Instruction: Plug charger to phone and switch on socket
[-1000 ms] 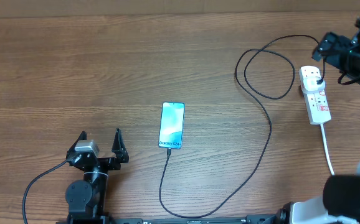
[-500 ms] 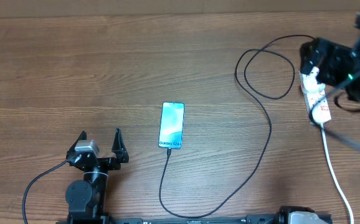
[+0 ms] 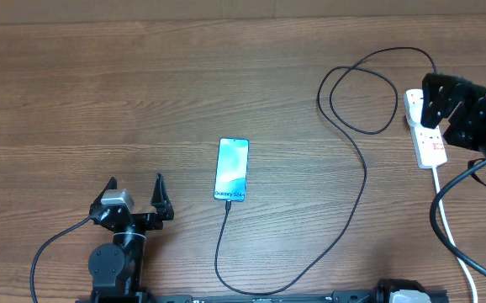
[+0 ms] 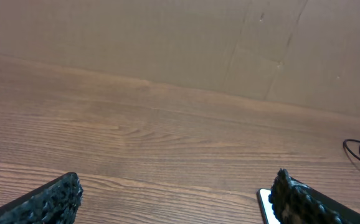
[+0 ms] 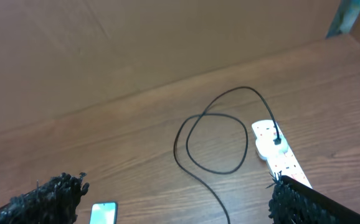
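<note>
The phone (image 3: 232, 169) lies screen up at the table's middle, its blue screen lit. It also shows in the right wrist view (image 5: 104, 213). The charger (image 3: 365, 172) runs from the phone's bottom edge, loops forward, then curls back to the socket (image 3: 430, 143), a white power strip at the right. In the right wrist view the charger's black plug (image 5: 279, 141) sits in the socket (image 5: 268, 148). My right gripper (image 3: 438, 99) hangs open above the socket's far end and holds nothing. My left gripper (image 3: 135, 192) is open and empty, left of the phone.
The socket's white cord (image 3: 445, 220) runs toward the front right edge. A black arm cable (image 3: 446, 187) curves over it. A brown cardboard wall (image 4: 167, 37) stands along the back. The phone's edge (image 4: 266, 205) shows by my left gripper's right finger.
My right arm has risen and turned, its gripper still over the socket's far end. The left arm, phone and charger have not moved.
</note>
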